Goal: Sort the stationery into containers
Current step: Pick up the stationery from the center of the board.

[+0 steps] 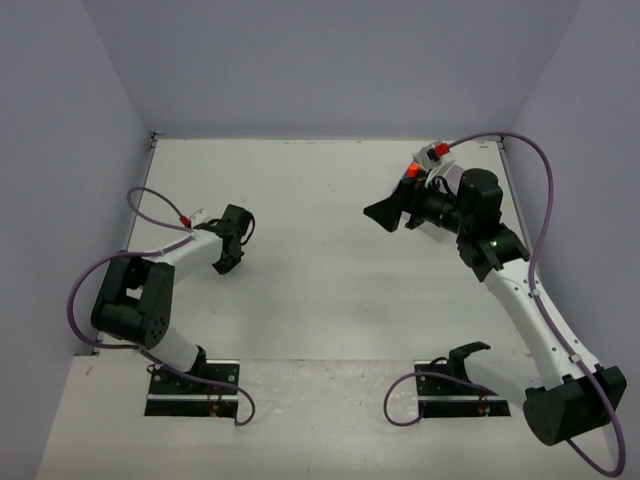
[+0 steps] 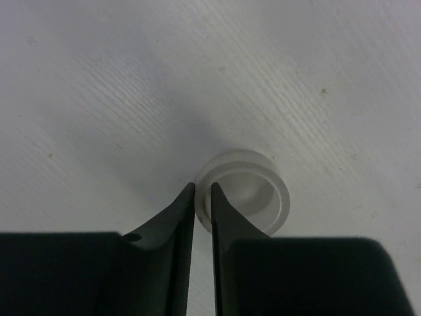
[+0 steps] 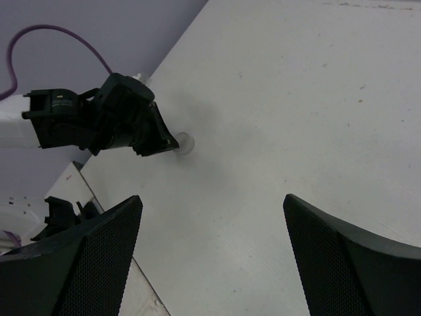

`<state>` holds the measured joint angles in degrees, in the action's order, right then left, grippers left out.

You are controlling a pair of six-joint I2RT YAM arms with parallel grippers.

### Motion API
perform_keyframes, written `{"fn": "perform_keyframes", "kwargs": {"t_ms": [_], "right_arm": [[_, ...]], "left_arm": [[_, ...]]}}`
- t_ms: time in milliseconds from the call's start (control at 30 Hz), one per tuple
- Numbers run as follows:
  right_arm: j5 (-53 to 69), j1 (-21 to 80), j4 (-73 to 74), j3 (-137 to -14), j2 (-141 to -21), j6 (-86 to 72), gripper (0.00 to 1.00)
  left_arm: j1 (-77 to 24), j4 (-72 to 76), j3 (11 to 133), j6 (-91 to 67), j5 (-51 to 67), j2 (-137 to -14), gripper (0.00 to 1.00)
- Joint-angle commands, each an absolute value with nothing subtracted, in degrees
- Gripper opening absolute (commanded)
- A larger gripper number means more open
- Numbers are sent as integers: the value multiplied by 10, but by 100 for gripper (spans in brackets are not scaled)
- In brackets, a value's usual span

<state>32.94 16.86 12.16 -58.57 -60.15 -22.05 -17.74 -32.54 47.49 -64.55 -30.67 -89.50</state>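
Tape roll (image 2: 245, 159) not yet sorted, sits on counter (image 2: 99, 85); your left jaws pinch its wall, right jaws apart, empty, far from roll.

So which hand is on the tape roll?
The left hand, closed on the rim of the tape roll; the right hand hangs open, apart from it.

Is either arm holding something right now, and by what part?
The left end effector pinches the clear tape roll by the wall of its ring. The right end effector is open, holding nothing.
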Motion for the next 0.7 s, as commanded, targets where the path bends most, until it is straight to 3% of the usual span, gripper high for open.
{"fn": "perform_keyframes", "kwargs": {"t_ms": [0, 100, 267, 533, 667], "right_arm": [[368, 170, 79, -579, -617, -240, 88], [373, 180, 63, -563, -644, -250, 88], [333, 271, 22, -551, -696, -287, 86], [109, 433, 50, -614, -834, -396, 84], [109, 442, 59, -649, -872, -408, 74]], "left_arm": [[-173, -282, 455, -634, -294, -924, 10], [-173, -274, 449, -623, -287, -926, 0], [-184, -200, 412, -543, -214, -843, 0], [-283, 169, 266, -476, -1, -601, 0], [-289, 185, 266, -485, 46, -580, 0]]}}
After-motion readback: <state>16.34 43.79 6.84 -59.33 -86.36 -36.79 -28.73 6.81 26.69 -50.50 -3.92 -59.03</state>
